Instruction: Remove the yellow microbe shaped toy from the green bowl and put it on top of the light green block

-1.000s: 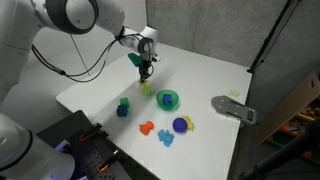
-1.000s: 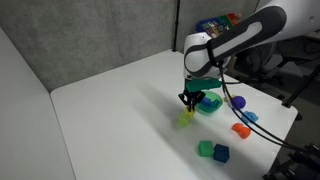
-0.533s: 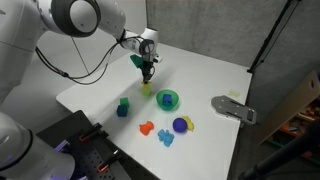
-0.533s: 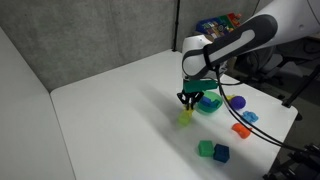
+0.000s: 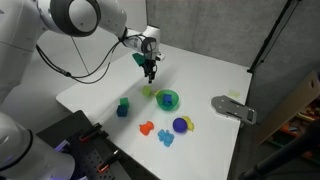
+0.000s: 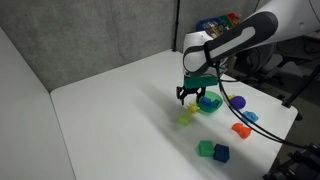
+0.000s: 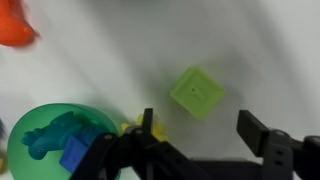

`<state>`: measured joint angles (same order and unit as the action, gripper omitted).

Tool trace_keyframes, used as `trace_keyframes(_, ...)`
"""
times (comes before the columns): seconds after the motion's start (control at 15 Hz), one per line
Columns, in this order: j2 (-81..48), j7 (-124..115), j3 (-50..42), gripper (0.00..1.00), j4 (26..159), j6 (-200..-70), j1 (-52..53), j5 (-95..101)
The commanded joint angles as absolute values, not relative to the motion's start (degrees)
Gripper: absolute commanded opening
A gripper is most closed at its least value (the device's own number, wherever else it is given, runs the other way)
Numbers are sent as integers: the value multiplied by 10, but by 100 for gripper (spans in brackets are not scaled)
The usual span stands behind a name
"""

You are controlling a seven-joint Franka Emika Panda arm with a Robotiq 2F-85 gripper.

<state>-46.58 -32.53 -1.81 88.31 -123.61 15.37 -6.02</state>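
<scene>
Since half a second ago your gripper (image 6: 188, 97) has lifted a little off the table (image 6: 110, 100). Its fingers, pinched together then, now stand spread apart and hold nothing. In both exterior views it hangs just above the block (image 5: 146, 91). In the wrist view, from the left, an orange toy (image 7: 12, 25) sits in the top corner. Below it is the bowl (image 7: 30, 120), round and bright green, holding teal and blue pieces. Next comes the yellow toy (image 7: 129, 129), showing only as a small bright lumpy patch. It lies outside the bowl, just beside the rim, and is mostly hidden behind one dark finger (image 7: 146, 124). It does not touch that finger. It lies near the block, not on it. Further right is the block itself, a pale yellow-green cube turned slightly askew on the white table. Its top face is in plain view, just ahead of the gap between the two fingers.
</scene>
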Motion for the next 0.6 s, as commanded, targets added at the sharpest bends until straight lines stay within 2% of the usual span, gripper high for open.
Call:
trace_keyframes(0.0, -420, -311, -13, 100, 897, -1193, 140, -56)
trace_keyframes(0.53, -291, -234, -15, 100, 937, -1072, 107, -25)
